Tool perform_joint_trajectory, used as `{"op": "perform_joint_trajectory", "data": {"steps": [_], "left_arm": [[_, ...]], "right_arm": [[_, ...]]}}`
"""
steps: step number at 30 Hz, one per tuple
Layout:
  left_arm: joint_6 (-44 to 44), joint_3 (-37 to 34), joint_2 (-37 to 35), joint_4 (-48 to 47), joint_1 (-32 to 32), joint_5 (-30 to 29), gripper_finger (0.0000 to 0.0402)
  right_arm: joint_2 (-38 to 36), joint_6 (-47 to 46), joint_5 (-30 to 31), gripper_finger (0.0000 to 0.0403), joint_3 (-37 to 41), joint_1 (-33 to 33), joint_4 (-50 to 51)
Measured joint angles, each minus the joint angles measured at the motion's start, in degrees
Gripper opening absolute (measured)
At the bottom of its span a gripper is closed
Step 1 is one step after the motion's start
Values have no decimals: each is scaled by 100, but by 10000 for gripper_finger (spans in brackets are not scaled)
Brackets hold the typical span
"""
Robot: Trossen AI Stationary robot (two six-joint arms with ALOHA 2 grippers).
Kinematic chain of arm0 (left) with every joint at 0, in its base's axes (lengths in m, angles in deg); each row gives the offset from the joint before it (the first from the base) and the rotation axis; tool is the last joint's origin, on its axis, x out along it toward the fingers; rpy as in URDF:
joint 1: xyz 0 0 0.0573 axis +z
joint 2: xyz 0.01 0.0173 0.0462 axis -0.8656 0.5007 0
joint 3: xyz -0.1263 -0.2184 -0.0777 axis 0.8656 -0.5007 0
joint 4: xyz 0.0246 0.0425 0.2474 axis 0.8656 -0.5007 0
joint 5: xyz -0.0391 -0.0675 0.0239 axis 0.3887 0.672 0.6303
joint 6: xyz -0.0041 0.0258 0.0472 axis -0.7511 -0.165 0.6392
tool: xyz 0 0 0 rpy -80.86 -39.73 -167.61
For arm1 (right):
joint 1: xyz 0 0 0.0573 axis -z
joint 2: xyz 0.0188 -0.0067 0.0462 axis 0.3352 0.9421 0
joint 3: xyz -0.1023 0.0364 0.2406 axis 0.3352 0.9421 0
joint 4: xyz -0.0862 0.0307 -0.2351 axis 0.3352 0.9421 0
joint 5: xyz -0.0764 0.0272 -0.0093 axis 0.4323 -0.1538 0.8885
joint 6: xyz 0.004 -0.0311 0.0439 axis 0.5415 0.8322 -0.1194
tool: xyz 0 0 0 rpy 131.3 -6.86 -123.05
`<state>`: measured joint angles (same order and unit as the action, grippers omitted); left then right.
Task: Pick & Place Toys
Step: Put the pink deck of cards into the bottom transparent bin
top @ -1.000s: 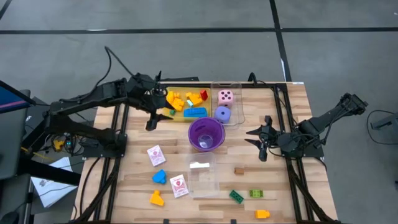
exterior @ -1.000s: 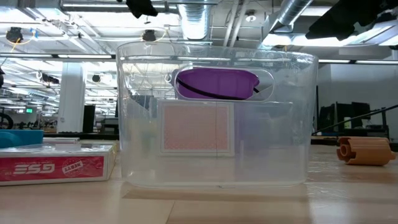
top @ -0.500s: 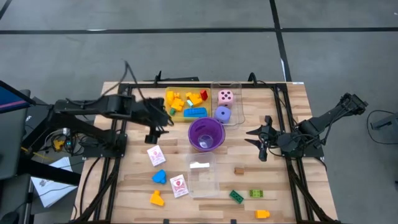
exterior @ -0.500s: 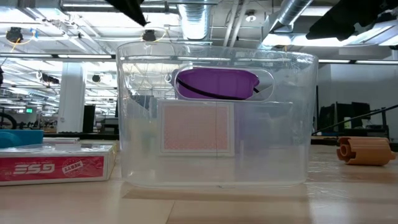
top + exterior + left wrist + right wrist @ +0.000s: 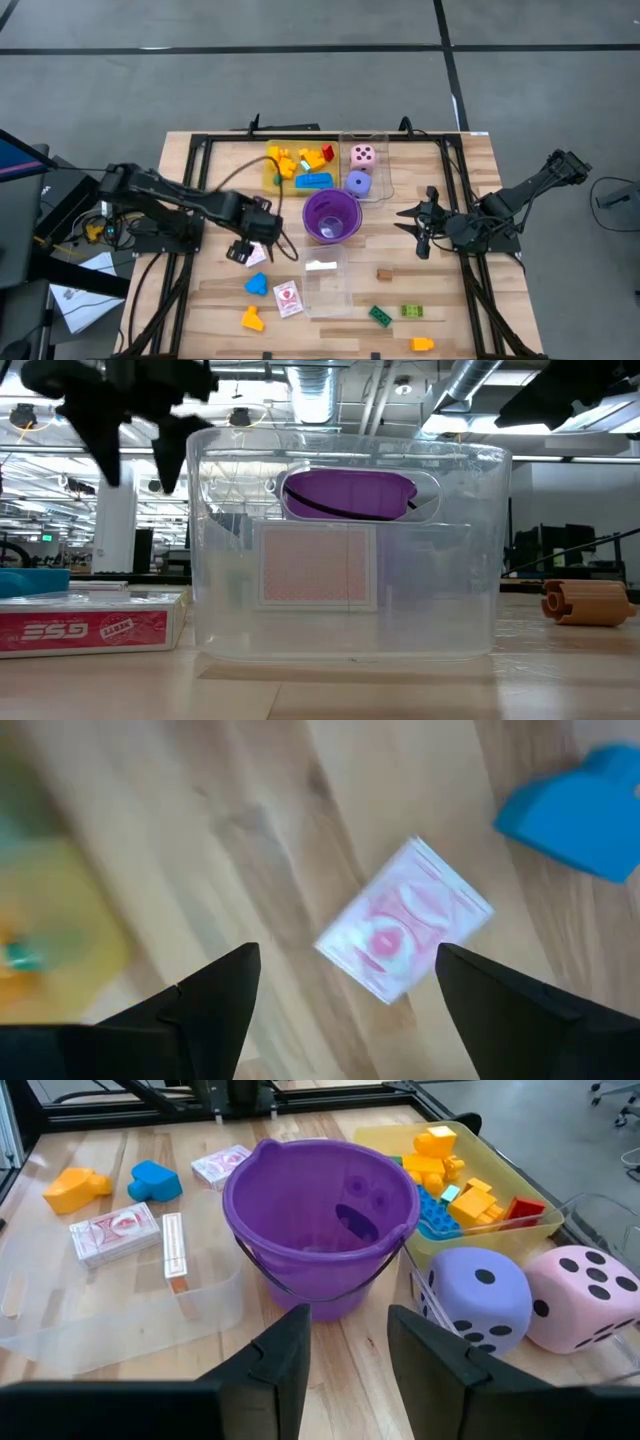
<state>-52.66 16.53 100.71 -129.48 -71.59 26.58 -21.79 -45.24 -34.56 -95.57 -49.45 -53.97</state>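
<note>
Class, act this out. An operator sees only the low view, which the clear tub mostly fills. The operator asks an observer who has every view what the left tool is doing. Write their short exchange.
Operator: Where is the left tool?
Observer: The left tool hangs over the table's left half, above a white-red card that lies flat on the wood.
Operator: Is it gripping the card?
Observer: No. Its fingers stand open on either side, clear of the card, and they hold nothing.
Operator: Is anything close by?
Observer: A blue brick lies beside the card and does not touch it.
Operator: And the right tool?
Observer: The right tool waits, mostly closed, to the right of the purple cup.
</note>
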Motion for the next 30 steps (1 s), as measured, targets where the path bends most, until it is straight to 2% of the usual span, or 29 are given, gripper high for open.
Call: {"op": "perform_joint_trajectory", "data": {"steps": [13, 17, 22, 30], "left_arm": [[1067, -132, 1386, -205, -506, 38, 299], [1746, -406, 1391, -104, -620, -69, 299], [2244, -943, 1135, 503, -672, -215, 299], [2340, -1332, 435, 819, -717, -567, 299]], "right_arm": [[-2, -57, -2, 127, 0, 0, -2], [-1, -57, -2, 127, 0, 0, 9], [0, -90, -4, 127, 0, 0, 52], [-1, -203, -149, 127, 0, 0, 97]]}}
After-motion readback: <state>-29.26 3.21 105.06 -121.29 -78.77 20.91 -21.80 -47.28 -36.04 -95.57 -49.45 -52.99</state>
